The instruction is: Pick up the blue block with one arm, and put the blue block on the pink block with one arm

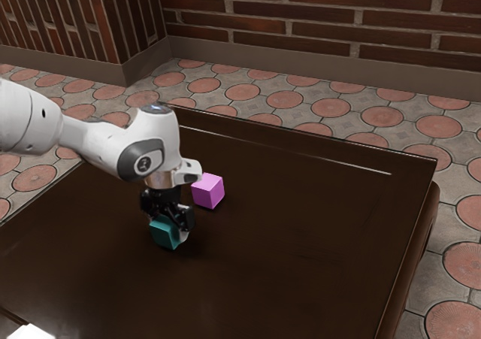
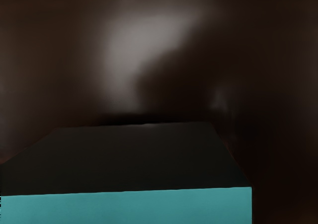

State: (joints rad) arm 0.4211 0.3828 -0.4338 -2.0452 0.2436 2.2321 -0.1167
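Blue block point(image 1: 164, 237): renders as teal rather than true blue, a small cube with flat, unmarked faces, sitting near the middle of the dark brown worktop point(image 1: 301, 226), toward the exterior view's left. Its edges are turned at an angle to the worktop's edges. You cannot tell from the exterior view whether its base is on the surface or just clear of it. In the wrist view the blue block point(image 2: 124, 206) lies directly under the hand: its top face reads near-black in shadow, the side face a bright teal band, and the glossy worktop point(image 2: 149, 50) behind it carries a pale reflection. Pink block point(image 1: 207, 190): a cube of like size, magenta-pink, resting flat on the worktop just beside the blue block, on the side nearer the brick wall point(image 1: 316, 16) and slightly toward the exterior view's right. The two are apart, not touching. Your arm point(image 1: 90, 140): white, entering from the exterior view's left, last link sloping down toward the right, wrist bent so that the black hand point(image 1: 171, 220) points straight down. The hand sits right on the blue block's upper part and covers its top face. Hand state: you cannot tell from these views whether it is pinching the block or merely spread around it. The hand is clear of the pink block. Round-patterned tile floor point(image 1: 331, 106) surrounds the worktop.
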